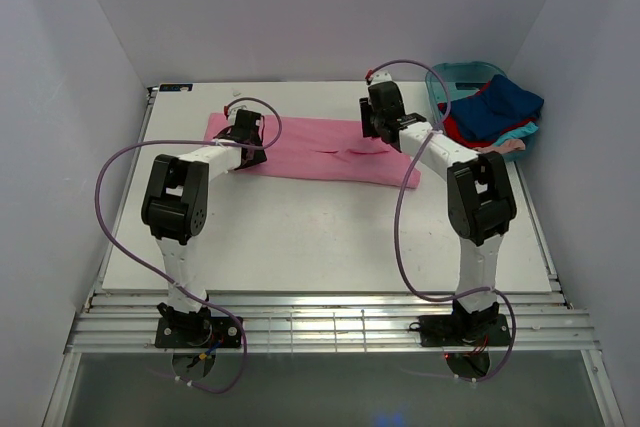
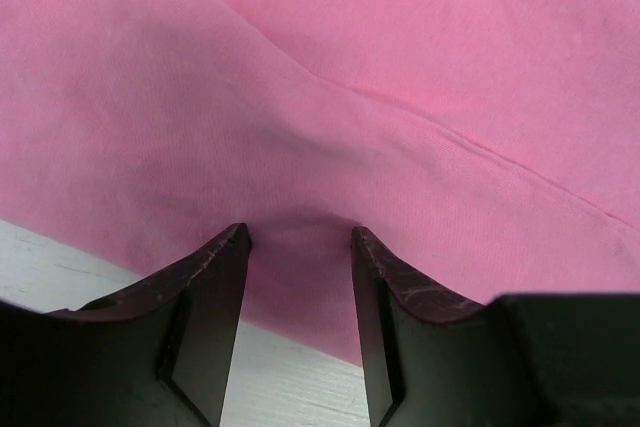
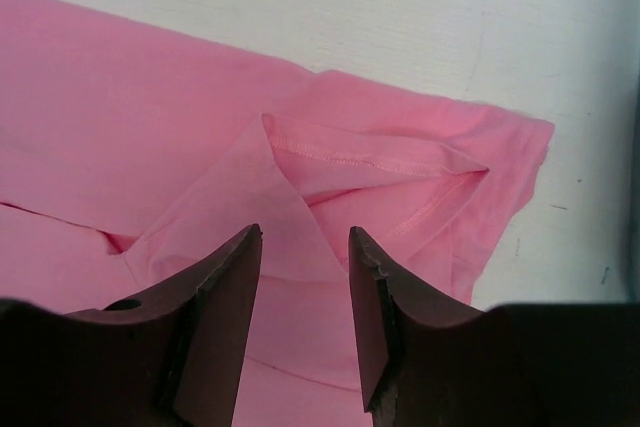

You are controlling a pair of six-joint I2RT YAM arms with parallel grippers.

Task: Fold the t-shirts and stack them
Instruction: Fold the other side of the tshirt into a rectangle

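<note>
Flat pink cloth t-shirt (image 1: 320, 155), long axis left-right, is overhung at its ends by left gripper (image 2: 300, 235) and right gripper (image 3: 305, 232), both parted, empty.

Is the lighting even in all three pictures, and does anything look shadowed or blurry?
Top view: soft, even light, the pink t-shirt sharp, barely any shadow on the table. Left wrist view: the cloth darkens to a shadow ahead of the left gripper. Right wrist view: the hem stitching is crisp; the right gripper shows as a dark shape.
</note>
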